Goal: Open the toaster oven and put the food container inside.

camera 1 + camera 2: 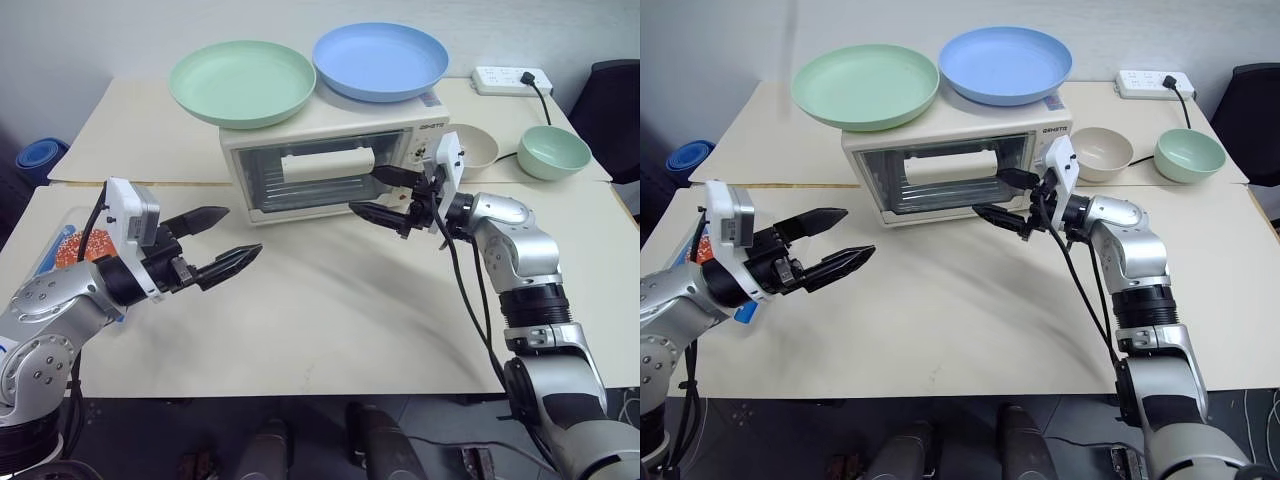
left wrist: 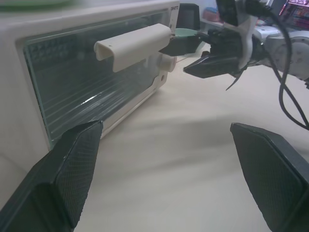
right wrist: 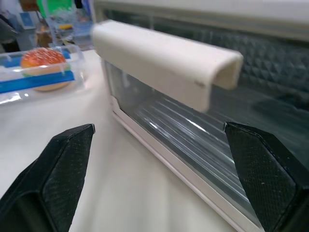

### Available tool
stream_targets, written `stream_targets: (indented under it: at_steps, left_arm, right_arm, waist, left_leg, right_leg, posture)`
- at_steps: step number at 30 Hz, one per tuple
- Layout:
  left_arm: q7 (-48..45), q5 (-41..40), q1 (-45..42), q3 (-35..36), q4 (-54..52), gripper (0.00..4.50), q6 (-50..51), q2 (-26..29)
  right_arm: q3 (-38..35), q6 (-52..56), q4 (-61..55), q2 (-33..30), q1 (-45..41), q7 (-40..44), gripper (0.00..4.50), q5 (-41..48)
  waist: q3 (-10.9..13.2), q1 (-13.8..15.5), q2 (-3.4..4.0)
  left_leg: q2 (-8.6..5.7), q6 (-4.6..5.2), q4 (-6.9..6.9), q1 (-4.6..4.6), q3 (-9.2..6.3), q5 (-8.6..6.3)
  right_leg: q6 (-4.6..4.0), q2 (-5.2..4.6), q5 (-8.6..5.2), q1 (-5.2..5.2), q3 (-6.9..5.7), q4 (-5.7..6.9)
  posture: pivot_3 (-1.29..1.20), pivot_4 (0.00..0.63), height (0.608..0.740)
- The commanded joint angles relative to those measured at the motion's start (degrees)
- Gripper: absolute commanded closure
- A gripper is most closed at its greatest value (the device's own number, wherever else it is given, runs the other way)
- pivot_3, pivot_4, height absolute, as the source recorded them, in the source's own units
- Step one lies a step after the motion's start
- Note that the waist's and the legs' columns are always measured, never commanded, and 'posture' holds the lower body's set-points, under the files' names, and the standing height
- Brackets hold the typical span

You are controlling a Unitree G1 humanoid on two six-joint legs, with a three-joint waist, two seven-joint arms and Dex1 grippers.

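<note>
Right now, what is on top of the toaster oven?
A green plate and a blue plate rest on the toaster oven, the blue one's rim overlapping the green. The oven's top beneath them is mostly covered.

The toaster oven [image 1: 325, 165] sits at the middle of the table [image 1: 330, 320], door shut. Two plates [image 1: 243, 82] rest on its top, side by side. To its right stand two bowls [image 1: 553, 151], with a power strip [image 1: 512, 80] behind them. The food container [image 3: 41, 72] lies at the table's left edge.
</note>
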Motion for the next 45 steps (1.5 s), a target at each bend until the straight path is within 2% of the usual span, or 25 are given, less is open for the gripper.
stream_targets:
  at_steps: [1,10,13,16,19,24,27,29,30,38,45]
  left_arm:
    - [0.9,1.6,-1.0,0.5,1.1,0.0,-2.2,-0.8]
    - [2.3,5.6,-10.5,-2.6,8.5,0.0,-4.1,-2.2]
    - [1.9,6.6,-14.4,-3.6,11.3,0.54,-4.3,-2.5]
    - [0.9,5.3,-16.3,-3.4,11.7,1.36,-2.8,-2.1]
    - [-0.1,3.1,-16.3,-2.4,10.8,1.36,-1.4,-1.9]
    - [-1.8,2.3,-10.5,-1.1,7.0,1.36,-0.5,-0.5]
    - [-3.3,1.5,-6.9,0.0,4.3,0.73,-0.2,0.4]
    - [-2.8,3.2,-5.0,0.2,3.0,0.11,-1.2,0.8]
    - [-2.3,3.8,-4.5,0.2,2.8,0.02,-1.6,0.8]
    - [-0.5,4.7,-3.5,0.6,2.0,0.02,-2.7,0.0]
    - [2.0,6.9,-5.4,0.0,4.1,0.02,-4.6,-0.8]
  right_arm:
    - [-0.5,2.7,-7.7,-0.9,3.5,1.1,0.05,2.7]
    - [0.6,5.1,-17.1,0.2,13.6,-2.1,0.05,2.6]
    - [0.8,5.0,-17.7,0.6,14.7,-3.4,0.0,2.3]
    - [0.1,4.7,-15.9,0.8,13.7,-4.9,0.0,2.1]
    - [-0.5,3.3,-11.9,0.6,10.7,-6.0,0.0,1.2]
    - [-1.2,-0.9,-1.4,0.6,2.2,-6.0,0.0,-0.9]
    - [-1.3,-2.7,2.8,0.9,-1.3,-5.2,0.0,-1.5]
    - [-1.2,-3.4,4.8,1.1,-3.2,-4.2,0.0,-1.7]
    - [-1.2,-3.7,5.5,1.2,-3.9,-3.7,0.0,-1.7]
    - [-0.7,-2.4,3.5,2.0,-4.6,0.3,0.0,-0.3]
    - [0.2,1.2,-6.2,1.4,1.5,2.5,0.0,1.6]
  waist:
    - [0.0,0.2,-0.01]
    - [0.0,0.2,-0.02]
    - [0.0,0.1,-0.02]
    - [0.0,0.0,-0.02]
    - [0.0,-0.1,-0.03]
    - [0.0,-1.0,-0.03]
    - [0.0,-1.3,-0.03]
    - [0.0,-1.2,-0.03]
    - [0.0,-1.2,-0.03]
    - [0.0,-1.2,-0.03]
    - [0.0,-1.1,-0.03]
  left_leg:
    - [0.0,0.03,0.0,0.01,-0.03,-0.02]
    - [-0.11,0.05,0.11,0.19,0.08,0.07]
    - [-0.11,0.01,0.13,0.19,0.05,0.15]
    - [-0.12,0.01,0.17,0.22,0.08,0.18]
    - [-0.12,0.01,0.18,0.23,0.08,0.18]
    - [-0.13,0.01,0.2,0.23,0.09,0.18]
    - [-0.1,0.01,0.14,0.23,0.06,0.18]
    - [-0.1,0.01,0.11,0.22,0.08,0.18]
    - [-0.1,0.01,0.11,0.22,0.08,0.18]
    - [-0.12,0.02,0.16,0.21,0.07,0.18]
    - [-0.1,0.02,0.11,0.2,0.04,0.18]
  right_leg:
    - [0.0,0.0,0.0,0.0,0.0,0.0]
    - [-0.01,-0.04,0.01,0.02,0.04,0.26]
    - [-0.06,-0.01,0.07,0.02,0.02,0.32]
    - [-0.06,-0.01,0.09,0.02,0.05,0.4]
    - [-0.06,-0.02,0.09,0.01,0.05,0.42]
    - [-0.06,-0.05,0.09,0.01,0.06,0.47]
    - [-0.07,-0.03,0.09,0.0,0.06,0.44]
    - [-0.07,-0.04,0.09,-0.01,0.07,0.42]
    - [-0.07,-0.04,0.09,-0.01,0.07,0.4]
    - [-0.07,-0.06,0.09,-0.01,0.06,0.43]
    - [-0.07,-0.06,0.09,-0.01,0.06,0.37]
  posture:
    - [0.0,0.15,0.74]
    - [0.0,0.15,0.74]
    - [0.0,0.15,0.74]
    - [0.0,0.15,0.74]
    - [0.0,0.15,0.74]
    - [0.0,0.15,0.74]
    - [0.0,0.15,0.74]
    - [0.0,0.15,0.74]
    - [0.0,0.15,0.74]
    - [0.0,0.15,0.74]
    - [0.0,0.15,0.74]
